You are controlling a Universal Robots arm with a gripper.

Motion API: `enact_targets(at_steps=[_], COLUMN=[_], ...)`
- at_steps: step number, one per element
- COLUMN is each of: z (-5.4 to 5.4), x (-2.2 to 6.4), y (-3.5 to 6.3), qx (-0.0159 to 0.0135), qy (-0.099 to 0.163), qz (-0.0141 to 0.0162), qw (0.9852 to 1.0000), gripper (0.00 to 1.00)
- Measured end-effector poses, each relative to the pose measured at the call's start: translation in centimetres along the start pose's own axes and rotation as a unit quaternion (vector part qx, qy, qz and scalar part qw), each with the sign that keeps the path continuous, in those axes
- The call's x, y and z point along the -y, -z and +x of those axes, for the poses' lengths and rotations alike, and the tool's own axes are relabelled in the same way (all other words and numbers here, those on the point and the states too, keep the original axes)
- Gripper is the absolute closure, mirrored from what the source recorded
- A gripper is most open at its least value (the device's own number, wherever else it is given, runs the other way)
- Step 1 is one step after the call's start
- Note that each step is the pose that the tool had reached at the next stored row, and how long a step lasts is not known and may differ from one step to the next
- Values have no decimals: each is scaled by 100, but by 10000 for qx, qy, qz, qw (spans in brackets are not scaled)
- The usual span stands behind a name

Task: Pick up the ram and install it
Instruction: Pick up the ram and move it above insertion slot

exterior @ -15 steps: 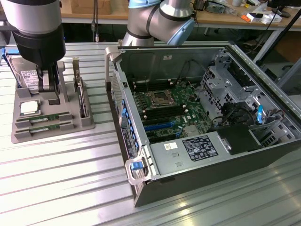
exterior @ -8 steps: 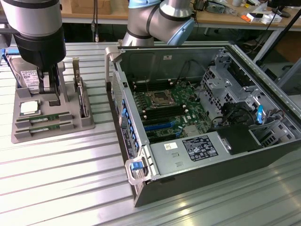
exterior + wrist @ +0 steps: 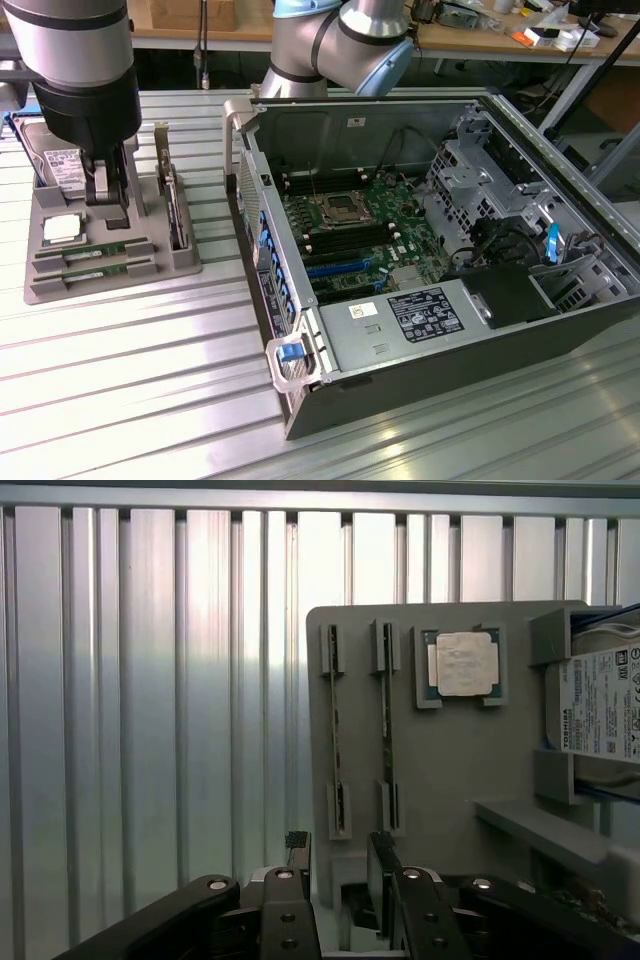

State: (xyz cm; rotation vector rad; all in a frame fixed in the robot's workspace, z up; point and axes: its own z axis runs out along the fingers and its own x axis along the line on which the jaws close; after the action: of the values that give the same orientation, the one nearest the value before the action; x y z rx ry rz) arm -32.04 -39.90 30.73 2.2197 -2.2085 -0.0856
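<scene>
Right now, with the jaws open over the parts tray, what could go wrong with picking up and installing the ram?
1. One ram stick stands on edge close beside a second stick in the grey tray; the open jaws might catch or nudge both.
2. The CPU lies just beside the sticks; a drifting descent could knock it.
3. The memory slots sit low inside the case; a tilted stick may snag on its walls.
</scene>
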Motion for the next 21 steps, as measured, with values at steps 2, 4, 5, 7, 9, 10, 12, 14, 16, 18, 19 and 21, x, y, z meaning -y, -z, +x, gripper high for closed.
enact_targets(at_steps=[2, 4, 5, 7, 9, 10, 12, 14, 16, 18, 19, 21], z=[0, 1, 1, 1, 2, 2, 3, 3, 4, 4, 5, 5], x=[-10, -40, -58, -96, -136, -139, -140, -141, -141, -141, -141, -141], y=[-20, -34, -42, -60, -87, -95, -111, -131, -145, -164, -172, -192], qx=[0, 0, 0, -1, -1, -1, -2, -2, -2, -2, -2, -2], qy=[10, 17, 20, 27, 39, 41, 43, 47, 49, 52, 53, 56], qz=[-1, 0, 0, -1, -1, -1, -2, -2, -2, -2, -2, -2], qw=[10000, 10000, 10000, 10000, 10000, 10000, 10000, 10000, 10000, 10000, 10000, 10000], gripper=[64, 64, 64, 64, 64, 64, 64, 64, 64, 64, 64, 64])
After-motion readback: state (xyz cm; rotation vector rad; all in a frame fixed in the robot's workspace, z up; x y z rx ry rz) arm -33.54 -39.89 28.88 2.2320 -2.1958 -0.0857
